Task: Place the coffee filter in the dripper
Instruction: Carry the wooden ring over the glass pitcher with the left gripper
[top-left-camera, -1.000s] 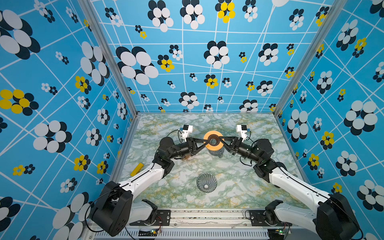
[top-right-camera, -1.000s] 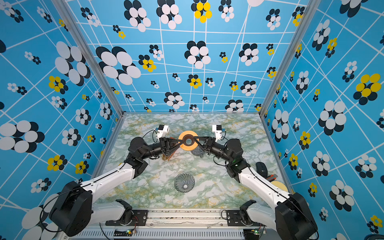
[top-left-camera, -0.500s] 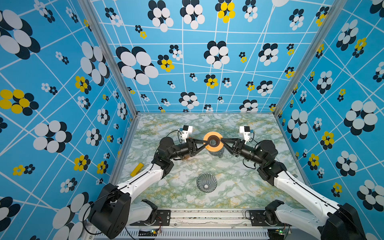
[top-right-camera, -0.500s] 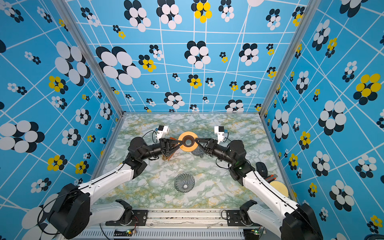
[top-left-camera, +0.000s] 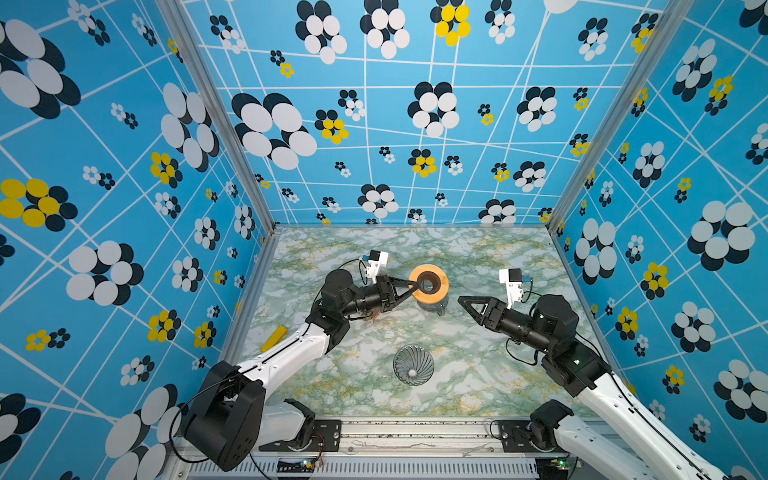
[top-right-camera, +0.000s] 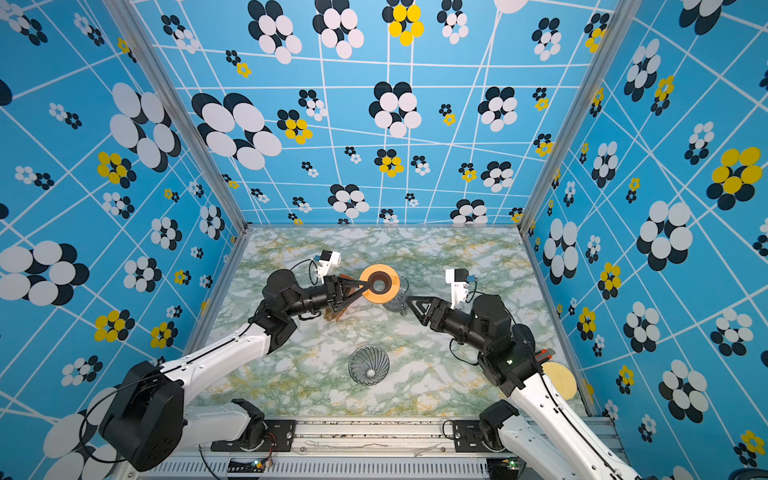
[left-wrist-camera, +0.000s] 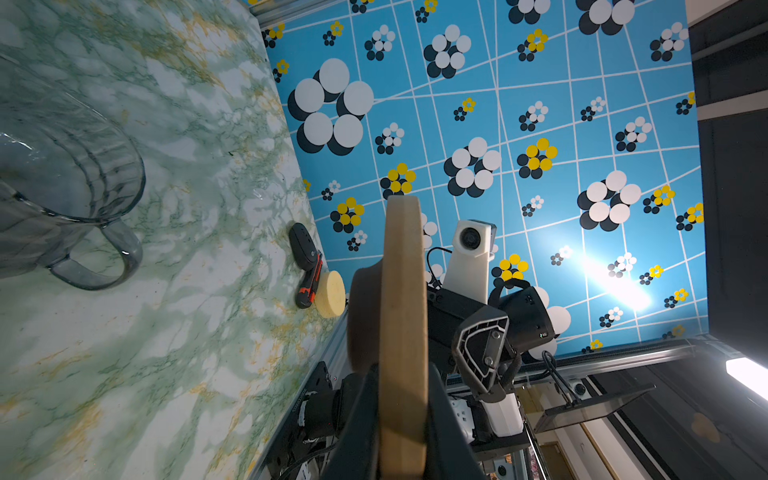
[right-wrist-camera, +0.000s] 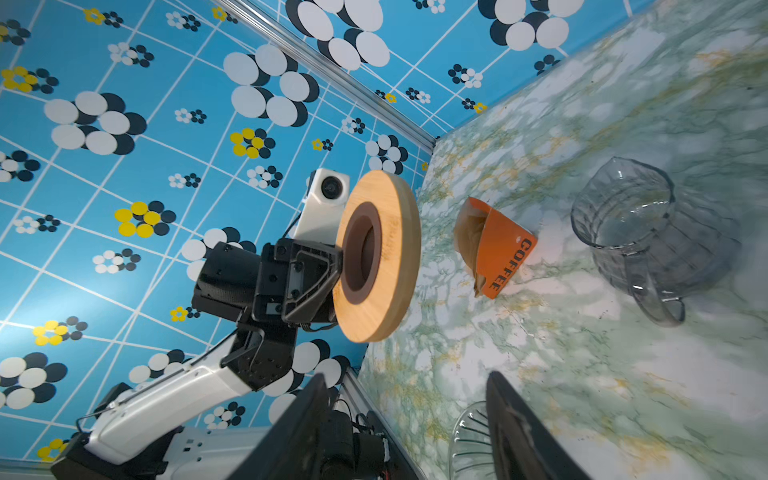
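Two arms work over one marble surface (top-left-camera: 478, 257). It carries one glass jug (right-wrist-camera: 636, 237), one dripper (top-left-camera: 413, 365) and one clear packet (right-wrist-camera: 494, 249) whose orange tag reads "COFFEE".

The left fingers (left-wrist-camera: 446, 440) clamp the rim of one wooden ring (top-left-camera: 437, 296) above the jug. The right fingers (right-wrist-camera: 513, 428) stand wide apart, holding nothing.

The dripper sits near the front edge between the arms, well apart from both. The brown filters (right-wrist-camera: 467, 235) lie inside the packet, and no single one can be told apart.

In both top views the ring hides most of the jug.
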